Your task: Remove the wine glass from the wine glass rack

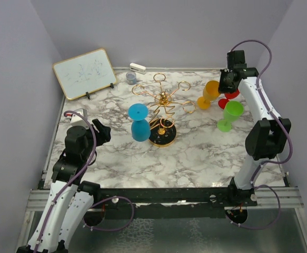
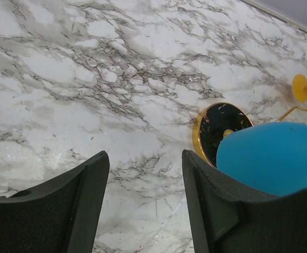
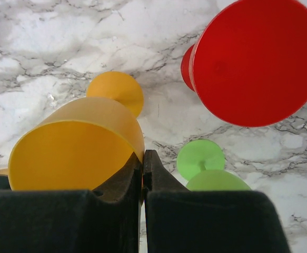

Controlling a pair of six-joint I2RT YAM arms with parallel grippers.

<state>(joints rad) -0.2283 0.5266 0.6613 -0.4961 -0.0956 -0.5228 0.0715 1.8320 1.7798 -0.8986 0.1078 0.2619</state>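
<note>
The gold wire wine glass rack (image 1: 164, 103) stands mid-table on its round black base (image 2: 221, 129). A blue wine glass (image 1: 139, 122) hangs upside down from its left arm, foot on top; its bowl shows in the left wrist view (image 2: 271, 155). My left gripper (image 1: 101, 130) is open and empty (image 2: 145, 158), well above the marble just left of the blue glass. My right gripper (image 1: 228, 81) is shut (image 3: 142, 155) on the rim of an orange wine glass (image 1: 210, 94), which tilts, right of the rack (image 3: 79, 147).
A red glass (image 1: 231, 96) and a green glass (image 1: 231, 113) stand right of the orange one, close under my right arm; both show in the right wrist view (image 3: 256, 58), (image 3: 206, 166). A whiteboard (image 1: 85, 74), a small grey cup (image 1: 130, 78) and a white object (image 1: 137, 68) sit at the back left.
</note>
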